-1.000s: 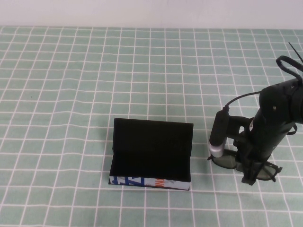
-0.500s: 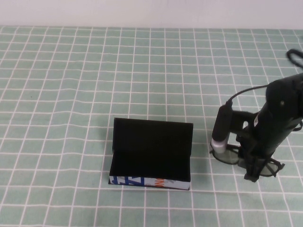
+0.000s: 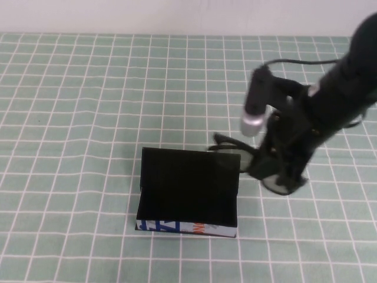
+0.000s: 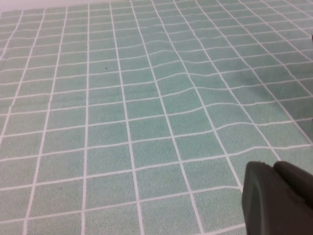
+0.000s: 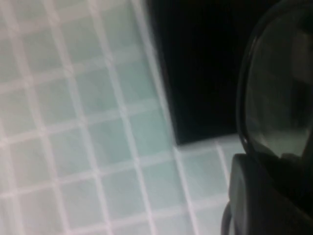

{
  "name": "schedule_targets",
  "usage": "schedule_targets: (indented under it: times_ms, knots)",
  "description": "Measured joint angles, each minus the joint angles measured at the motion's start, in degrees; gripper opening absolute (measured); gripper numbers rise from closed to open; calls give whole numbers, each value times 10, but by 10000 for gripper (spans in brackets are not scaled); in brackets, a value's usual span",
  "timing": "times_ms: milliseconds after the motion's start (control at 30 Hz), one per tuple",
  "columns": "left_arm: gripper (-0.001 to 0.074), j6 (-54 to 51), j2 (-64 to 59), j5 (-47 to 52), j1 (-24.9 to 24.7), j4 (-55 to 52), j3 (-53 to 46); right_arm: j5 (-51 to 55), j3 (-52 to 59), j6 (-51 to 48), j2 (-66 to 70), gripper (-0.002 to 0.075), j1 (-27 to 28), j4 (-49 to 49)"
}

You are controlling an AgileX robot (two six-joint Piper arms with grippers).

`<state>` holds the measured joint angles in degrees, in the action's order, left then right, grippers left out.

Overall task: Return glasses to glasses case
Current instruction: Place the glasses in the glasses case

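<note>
The glasses case stands open on the checked cloth, its black lid upright at the back and its white printed side at the front. My right gripper is shut on the black glasses and holds them in the air just right of the case's lid, one temple arm reaching over the lid's right corner. In the right wrist view a dark lens sits above my fingers, with the black case behind it. My left gripper is shut over bare cloth, out of the high view.
The green checked tablecloth covers the whole table, with slight wrinkles. A white wall runs along the far edge. The right arm's cable loops above the arm.
My right gripper has lifted the glasses off the cloth and carried them up and left, from the table's right side to beside the case's lid. The case has not moved.
</note>
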<state>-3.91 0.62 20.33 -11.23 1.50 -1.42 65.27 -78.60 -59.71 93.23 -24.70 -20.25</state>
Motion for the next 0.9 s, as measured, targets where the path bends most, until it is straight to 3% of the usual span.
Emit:
schedule_targets:
  times_ms: [367,900]
  knots:
    - [-4,0,0,0,0,0,0,50,-82,-11,56,71,-121,7]
    - [-4,0,0,0,0,0,0,46,-194,9,228,71,-130,17]
